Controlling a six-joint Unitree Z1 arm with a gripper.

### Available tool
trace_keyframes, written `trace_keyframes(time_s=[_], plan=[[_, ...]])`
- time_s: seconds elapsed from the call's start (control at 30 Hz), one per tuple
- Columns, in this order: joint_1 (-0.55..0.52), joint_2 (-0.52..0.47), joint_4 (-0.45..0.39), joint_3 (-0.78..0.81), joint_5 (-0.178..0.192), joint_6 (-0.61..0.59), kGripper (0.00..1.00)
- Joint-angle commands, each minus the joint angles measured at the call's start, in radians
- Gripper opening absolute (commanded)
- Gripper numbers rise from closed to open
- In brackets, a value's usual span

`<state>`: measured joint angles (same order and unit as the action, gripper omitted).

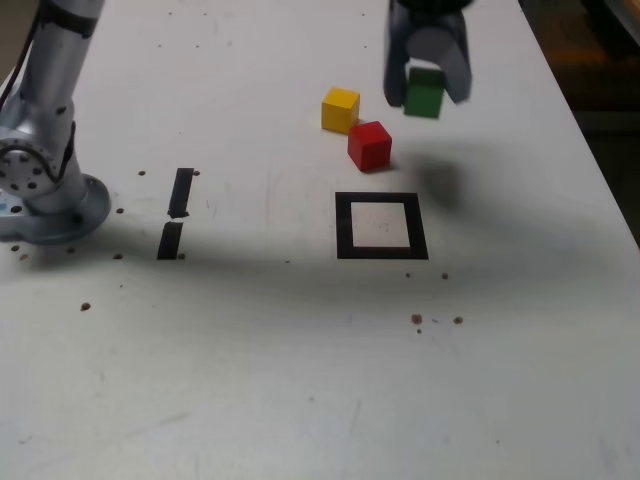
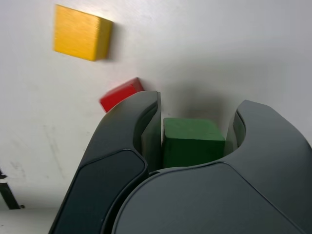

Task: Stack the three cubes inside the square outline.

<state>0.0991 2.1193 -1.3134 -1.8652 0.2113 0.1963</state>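
My gripper (image 1: 426, 80) hangs above the table at the exterior view's upper right, shut on the green cube (image 1: 424, 93). The wrist view shows the green cube (image 2: 193, 141) between the two dark fingers (image 2: 146, 131); its shadow lies on the table below. The yellow cube (image 1: 340, 108) (image 2: 81, 32) and the red cube (image 1: 369, 145) (image 2: 121, 94) sit close together on the table, to the exterior view's left of the gripper. The square outline (image 1: 343, 226), black tape around a white centre, lies nearer the camera than the red cube, with nothing inside it.
The arm's grey base (image 1: 45, 195) stands at the exterior view's left. Two short black tape strips (image 1: 181, 192) (image 1: 170, 241) lie beside it. Small brown specks (image 1: 417, 319) dot the white table. The table's edge (image 1: 600, 170) runs along the exterior view's right.
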Motion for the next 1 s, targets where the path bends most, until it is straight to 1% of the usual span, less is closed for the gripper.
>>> trace_keyframes(time_s=[0.0, 0.27, 0.37, 0.47, 0.63, 0.7, 0.77, 0.87, 0.97], plan=[[-0.006, 0.028, -0.003, -0.028, -0.002, -0.001, 0.23], [-0.009, 0.128, -0.019, -0.121, -0.004, 0.013, 0.23], [-0.009, 0.159, -0.019, -0.147, -0.013, 0.015, 0.23], [-0.009, 0.179, -0.021, -0.163, -0.023, 0.015, 0.23], [-0.004, 0.193, -0.020, -0.174, -0.027, 0.015, 0.25], [-0.001, 0.196, -0.020, -0.175, -0.027, 0.015, 0.30], [0.002, 0.200, -0.023, -0.173, -0.028, 0.016, 0.39], [0.003, 0.212, -0.033, -0.171, -0.033, 0.020, 0.60], [0.004, 0.235, -0.037, -0.175, -0.049, 0.031, 0.79]])
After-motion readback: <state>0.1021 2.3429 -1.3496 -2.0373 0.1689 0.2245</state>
